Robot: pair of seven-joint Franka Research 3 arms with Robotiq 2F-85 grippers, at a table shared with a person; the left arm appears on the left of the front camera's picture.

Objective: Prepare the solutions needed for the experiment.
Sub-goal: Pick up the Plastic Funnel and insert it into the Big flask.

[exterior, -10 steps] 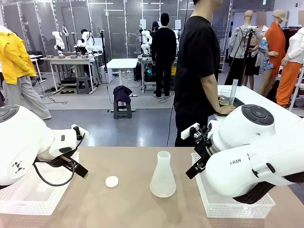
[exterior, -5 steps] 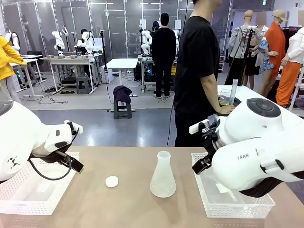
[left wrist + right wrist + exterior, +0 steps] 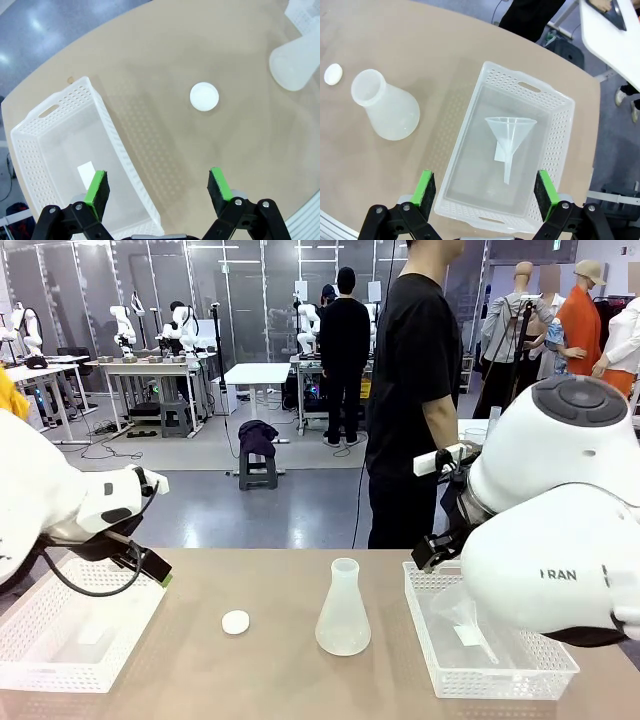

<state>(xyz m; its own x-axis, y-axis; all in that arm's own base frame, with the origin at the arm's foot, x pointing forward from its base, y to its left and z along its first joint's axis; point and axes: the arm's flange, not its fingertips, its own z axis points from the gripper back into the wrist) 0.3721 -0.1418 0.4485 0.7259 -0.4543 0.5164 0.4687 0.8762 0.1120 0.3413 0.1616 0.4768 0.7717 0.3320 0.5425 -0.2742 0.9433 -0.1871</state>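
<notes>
Flask upright, neck up, funnel flat in basket, right hand spread

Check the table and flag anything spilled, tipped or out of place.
No spill or damage. The conical flask stands upright, open; a white disc lies loose on the table beside it. The funnel lies on its side in the white basket.

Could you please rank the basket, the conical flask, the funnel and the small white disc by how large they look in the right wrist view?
1. white basket
2. conical flask
3. clear funnel, lying in the basket; close to the flask in length but slimmer
4. small white disc, by far the smallest
</notes>
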